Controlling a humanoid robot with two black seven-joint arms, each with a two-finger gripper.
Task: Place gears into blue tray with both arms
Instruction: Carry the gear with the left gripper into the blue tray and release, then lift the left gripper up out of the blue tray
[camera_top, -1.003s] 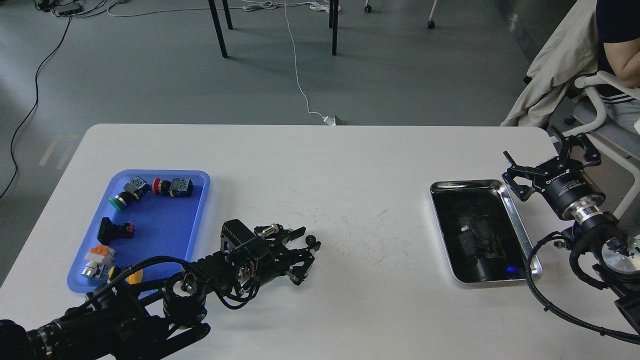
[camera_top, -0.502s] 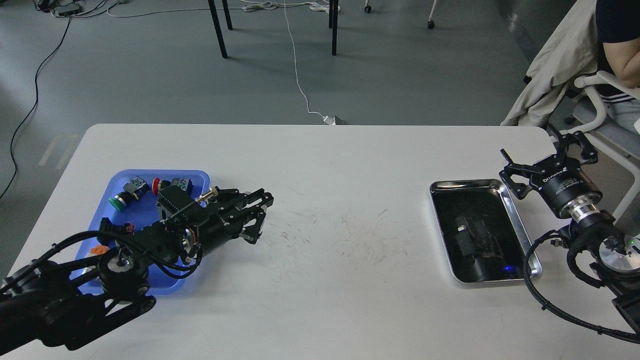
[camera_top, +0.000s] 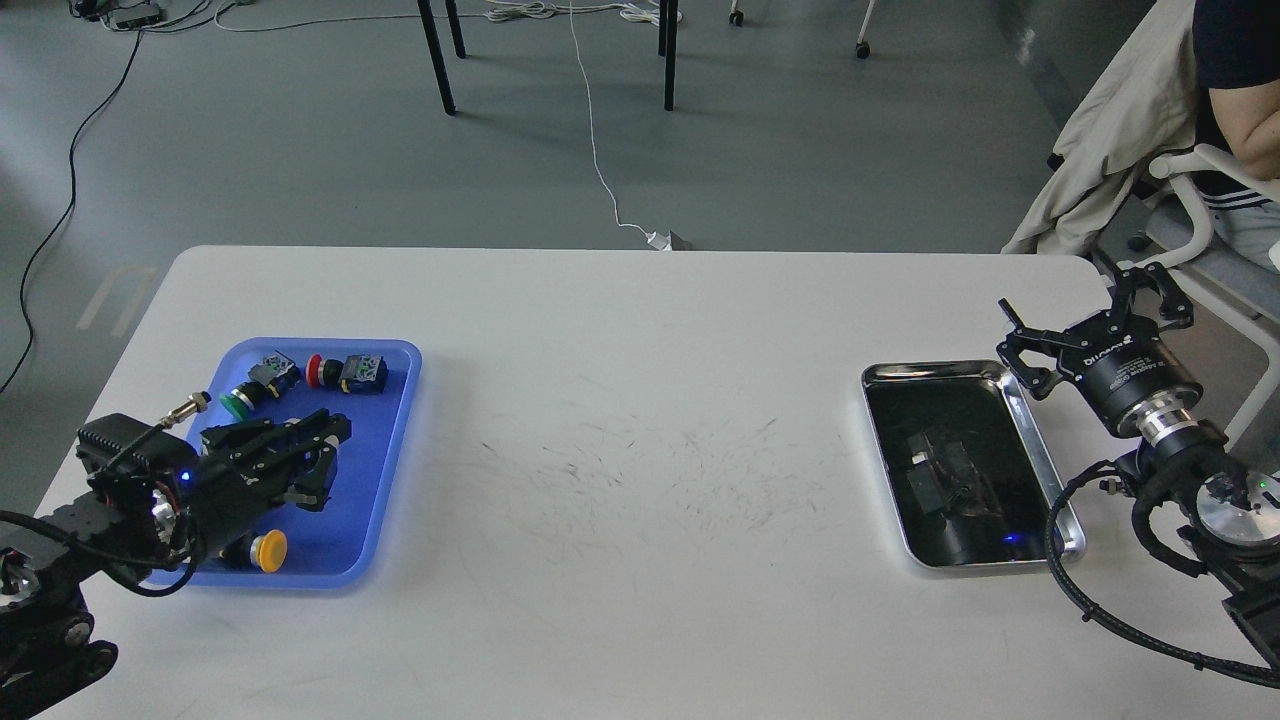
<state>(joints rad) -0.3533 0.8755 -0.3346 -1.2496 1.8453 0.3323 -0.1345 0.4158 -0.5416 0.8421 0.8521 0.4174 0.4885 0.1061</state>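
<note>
Left end effector (camera_top: 325, 455) is over the blue tray (camera_top: 385, 440); closure and any gear cannot be determined. Right end effector (camera_top: 1095, 315), fingers spread, is beside the metal tray (camera_top: 1030, 425).

White surface (camera_top: 640, 330) marked by fine dark scratches at centre. Blue tray (camera_top: 385, 440) with paler blue rim, holding switches with green (camera_top: 236, 405), red (camera_top: 313, 371) and yellow (camera_top: 268, 549) caps. Shiny silver metal tray (camera_top: 1035, 450) with a dark reflective interior. Black left tool (camera_top: 325, 455) showing a small blue light; black right tool (camera_top: 1095, 325) with white lettering and a silver ring.
</note>
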